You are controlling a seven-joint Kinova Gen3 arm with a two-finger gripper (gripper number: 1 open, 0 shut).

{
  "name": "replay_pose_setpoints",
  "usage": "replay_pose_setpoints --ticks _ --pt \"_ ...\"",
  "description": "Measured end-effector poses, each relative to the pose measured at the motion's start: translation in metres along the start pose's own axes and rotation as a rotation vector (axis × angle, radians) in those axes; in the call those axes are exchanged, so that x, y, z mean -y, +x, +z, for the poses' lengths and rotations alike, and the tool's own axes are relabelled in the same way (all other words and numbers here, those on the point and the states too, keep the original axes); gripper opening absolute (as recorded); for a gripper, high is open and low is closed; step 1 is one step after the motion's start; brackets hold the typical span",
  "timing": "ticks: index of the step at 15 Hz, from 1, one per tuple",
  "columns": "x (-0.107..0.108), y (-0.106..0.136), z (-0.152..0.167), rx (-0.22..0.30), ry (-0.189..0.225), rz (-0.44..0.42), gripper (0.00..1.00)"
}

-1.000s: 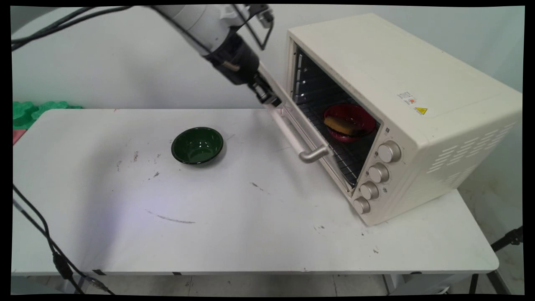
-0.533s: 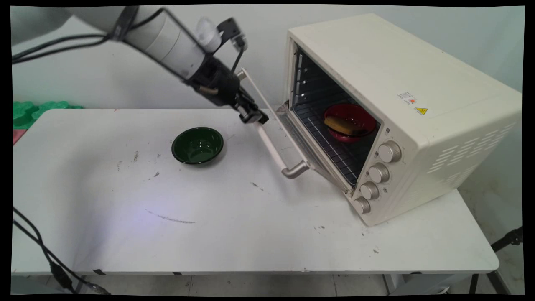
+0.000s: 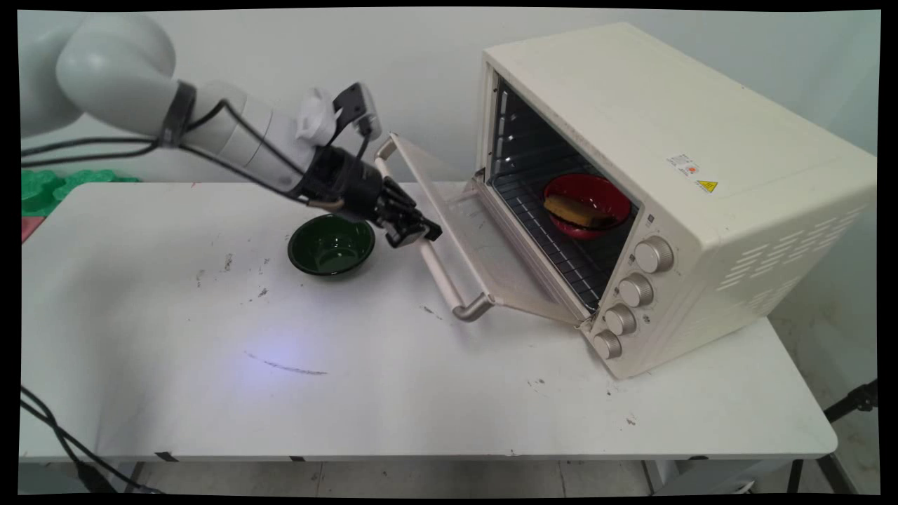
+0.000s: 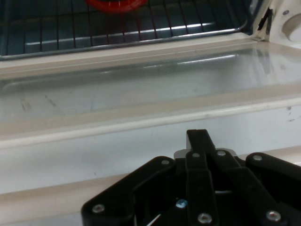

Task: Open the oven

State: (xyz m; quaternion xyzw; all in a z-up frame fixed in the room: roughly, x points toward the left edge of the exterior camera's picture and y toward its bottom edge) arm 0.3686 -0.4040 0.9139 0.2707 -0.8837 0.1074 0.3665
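From the main view, a big cream toaster oven [image 3: 673, 175] sits on the white table [image 3: 351, 393]. Its glass door [image 3: 484, 245] hangs open, tipped down toward the table but not flat. A long cream bar handle with silver ends [image 3: 438, 270] runs along the door's outer edge. The black two-finger claw [image 3: 417, 233] sits right at this handle, about halfway along it, and it looks shut against the bar. Inside the oven, on the wire rack [image 3: 561, 252], sits a round red bowl [image 3: 588, 203] with a brown piece of food [image 3: 574, 210] in it. A round dark green bowl [image 3: 331, 244] stands on the table on the far side of the claw from the oven, just beside the claw. Four silver knobs [image 3: 635, 289] run down the oven's front.

From the hand view, the claw [image 4: 203, 141] is pressed together, and its tips meet at the cream handle [image 4: 141, 148]. Past the handle lies the glass door [image 4: 141, 89], then the wire rack [image 4: 117, 28]. The red bowl [image 4: 115, 4] peeks in at the top.
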Motion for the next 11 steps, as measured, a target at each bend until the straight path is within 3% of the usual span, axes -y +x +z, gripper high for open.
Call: replay_pose_setpoints --ticks 11 --pt "-0.012 -0.079 -0.002 -0.065 -0.016 0.029 0.0"
